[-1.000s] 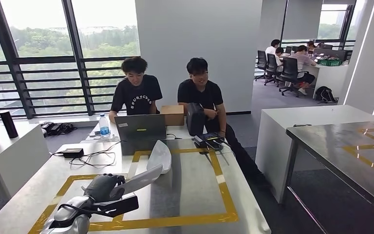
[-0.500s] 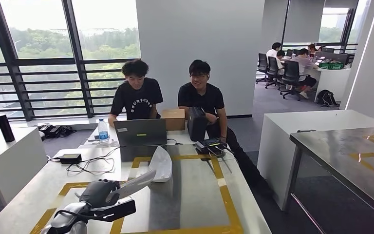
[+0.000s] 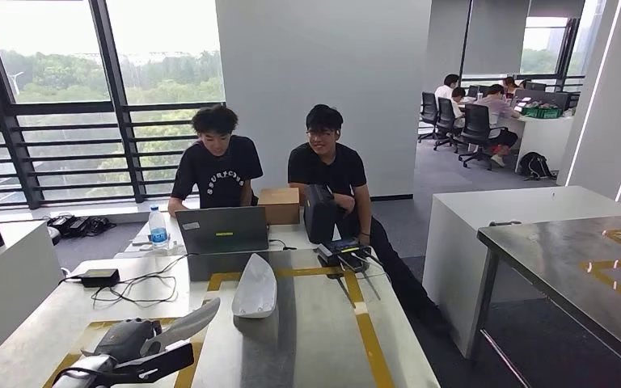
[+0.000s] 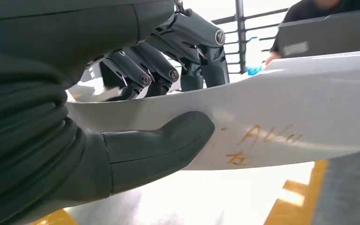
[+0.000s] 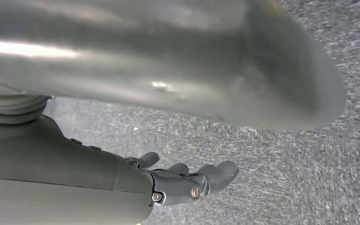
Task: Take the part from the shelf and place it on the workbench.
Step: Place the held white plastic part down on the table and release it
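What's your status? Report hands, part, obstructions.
Left hand grips white curved part above workbench. Right hand hangs empty over carpet, fingers loosely curled. Second white part lies on bench ahead; laptop and cables beyond.

Workbench (image 3: pixel 307 339): pale top, marked with a yellow tape rectangle (image 3: pixel 369 339). One white curved part (image 3: pixel 255 286) lies flat on it inside the taped area, near the far tape line. At the far end stand an open grey laptop (image 3: pixel 221 229), a cardboard box (image 3: pixel 279 205), a dark bag (image 3: pixel 321 212), a water bottle (image 3: pixel 158 226). A black power adapter (image 3: pixel 99 277) with loose cable lies toward the left edge
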`<action>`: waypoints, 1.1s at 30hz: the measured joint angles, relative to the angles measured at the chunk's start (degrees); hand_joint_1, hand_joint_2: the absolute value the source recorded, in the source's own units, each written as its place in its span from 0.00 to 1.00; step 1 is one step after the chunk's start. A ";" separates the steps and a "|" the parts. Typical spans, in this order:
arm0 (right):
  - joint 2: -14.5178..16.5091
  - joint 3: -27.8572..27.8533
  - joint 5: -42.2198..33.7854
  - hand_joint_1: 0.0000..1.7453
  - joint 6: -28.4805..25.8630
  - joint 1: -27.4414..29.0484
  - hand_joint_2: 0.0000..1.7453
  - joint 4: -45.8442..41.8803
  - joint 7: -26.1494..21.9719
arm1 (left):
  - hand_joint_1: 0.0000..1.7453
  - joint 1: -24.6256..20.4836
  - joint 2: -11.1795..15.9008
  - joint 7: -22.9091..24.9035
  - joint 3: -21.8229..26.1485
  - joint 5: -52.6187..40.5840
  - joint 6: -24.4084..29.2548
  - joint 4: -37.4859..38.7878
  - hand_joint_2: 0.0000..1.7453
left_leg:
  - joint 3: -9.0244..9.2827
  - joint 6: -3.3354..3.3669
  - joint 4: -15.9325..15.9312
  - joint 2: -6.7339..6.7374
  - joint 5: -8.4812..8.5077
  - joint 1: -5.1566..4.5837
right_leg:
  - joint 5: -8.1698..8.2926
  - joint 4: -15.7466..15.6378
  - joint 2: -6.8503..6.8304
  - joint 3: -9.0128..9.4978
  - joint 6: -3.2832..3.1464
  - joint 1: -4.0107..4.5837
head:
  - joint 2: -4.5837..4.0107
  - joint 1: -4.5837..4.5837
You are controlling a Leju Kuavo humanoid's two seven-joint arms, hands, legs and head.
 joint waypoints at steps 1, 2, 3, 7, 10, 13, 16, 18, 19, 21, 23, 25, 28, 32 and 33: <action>-0.01 0.00 0.10 0.00 0.06 0.00 0.00 -0.01 -0.06 | 1.00 0.17 0.24 0.16 0.20 -0.03 -0.10 0.07 1.00 | 0.20 0.39 0.02 -0.04 0.17 0.03 | -0.20 -0.11 0.01 0.10 0.32 0.04 | 0.01 0.02; -0.01 0.00 0.23 0.00 0.10 0.00 0.00 -0.01 -0.13 | 1.00 0.33 0.46 0.27 0.38 -0.07 -0.14 0.11 1.00 | 0.36 0.70 -0.09 -0.09 0.30 0.13 | -0.53 0.05 -0.03 0.18 0.60 0.03 | 0.03 0.04; -0.02 0.00 0.39 0.00 0.14 -0.06 0.00 -0.02 -0.20 | 1.00 0.39 0.67 0.33 0.60 -0.09 -0.15 0.14 1.00 | 0.63 1.04 -0.25 -0.09 0.19 0.25 | -1.18 1.00 -0.11 -0.16 0.88 0.04 | 0.02 0.05; -0.10 0.00 0.87 0.00 0.23 -0.19 0.00 -0.02 -0.32 | 1.00 0.52 1.08 0.66 1.44 -0.49 -0.04 0.25 1.00 | 1.28 2.08 -0.42 -0.04 -0.49 0.32 | -6.08 14.02 -0.32 -7.59 1.59 0.03 | 0.01 0.27; -0.09 0.00 0.96 0.00 0.31 -0.10 0.00 -0.02 -0.32 | 1.00 0.70 1.13 0.73 1.59 -0.73 0.04 0.30 1.00 | 1.33 2.22 -0.34 -0.06 -0.73 0.23 | -6.77 18.03 -0.32 -10.38 1.61 0.04 | 0.02 0.30; -0.10 0.00 0.97 0.00 0.32 -0.05 0.00 -0.02 -0.32 | 1.00 0.75 1.21 0.75 1.76 -0.91 0.28 0.34 1.00 | 1.65 2.12 -0.14 -0.15 -1.15 0.18 | -3.05 13.60 -0.34 -9.32 1.24 0.13 | 0.02 0.36; -0.25 0.00 1.05 0.00 0.29 -0.04 0.00 -0.02 -0.29 | 1.00 1.02 1.65 0.21 2.65 -1.04 2.02 0.38 1.00 | 2.28 1.53 0.29 -0.22 -2.20 -0.20 | 3.82 0.69 -0.51 -4.46 0.33 0.55 | 0.01 0.38; -0.32 0.00 1.08 0.00 0.29 -0.01 0.00 -0.02 -0.13 | 1.00 1.37 1.89 -0.56 2.87 -1.15 3.24 0.39 1.00 | 2.40 1.55 0.20 -0.12 -2.33 -0.32 | 3.65 -0.07 -0.44 -4.08 0.51 0.57 | 0.00 0.34; -0.34 0.00 1.05 0.00 0.29 -0.01 0.00 -0.02 0.06 | 1.00 1.51 1.95 -0.92 2.89 -1.33 3.77 0.39 1.00 | 2.50 1.58 0.04 -0.07 -2.30 -0.30 | 3.61 -0.06 -0.38 -4.07 0.54 0.61 | 0.00 0.34; -0.39 0.00 0.97 0.00 0.31 -0.02 0.00 -0.02 0.54 | 1.00 1.59 1.94 -1.37 2.90 -2.07 4.48 0.39 1.00 | 2.67 1.36 -0.23 -0.01 -2.23 -0.29 | 3.56 -0.05 -0.31 -4.07 0.43 0.62 | 0.00 0.35; -0.39 0.00 0.90 0.00 0.34 -0.06 0.00 -0.02 0.92 | 1.00 1.58 1.80 -1.50 2.90 -2.96 4.73 0.38 1.00 | 2.78 1.10 -0.41 -0.02 -2.18 -0.30 | 3.51 -0.04 -0.32 -4.07 0.35 0.61 | 0.00 0.36; -0.40 -0.02 0.86 0.00 0.36 -0.16 0.00 -0.02 1.17 | 1.00 1.56 1.57 -1.49 2.90 -3.52 4.79 0.38 1.00 | 2.82 0.93 -0.48 -0.02 -2.17 -0.29 | 3.47 -0.03 -0.32 -4.07 0.28 0.62 | 0.00 0.38; -0.43 -0.14 0.76 0.00 0.43 -0.33 0.00 -0.02 1.52 | 1.00 1.51 0.99 -1.45 2.90 -4.09 4.81 0.37 1.00 | 2.82 0.84 -0.49 -0.02 -2.18 -0.28 | 3.44 -0.01 -0.32 -4.06 0.23 0.60 | 0.00 0.40; -0.50 -0.29 0.56 0.00 0.59 -0.45 0.00 -0.02 1.56 | 1.00 1.44 0.16 -1.28 2.90 -4.31 5.01 0.28 1.00 | 2.81 0.83 -0.48 -0.02 -2.18 -0.30 | 3.44 -0.04 -0.31 -4.04 0.22 0.57 | 0.00 0.43; -0.54 -0.31 0.54 0.00 0.64 -0.50 0.00 -0.02 1.57 | 1.00 1.38 -0.04 -1.27 2.90 -4.42 5.08 0.25 1.00 | 2.81 0.84 -0.48 -0.02 -2.19 -0.33 | 3.44 -0.06 -0.31 -4.03 0.23 0.56 | 0.00 0.43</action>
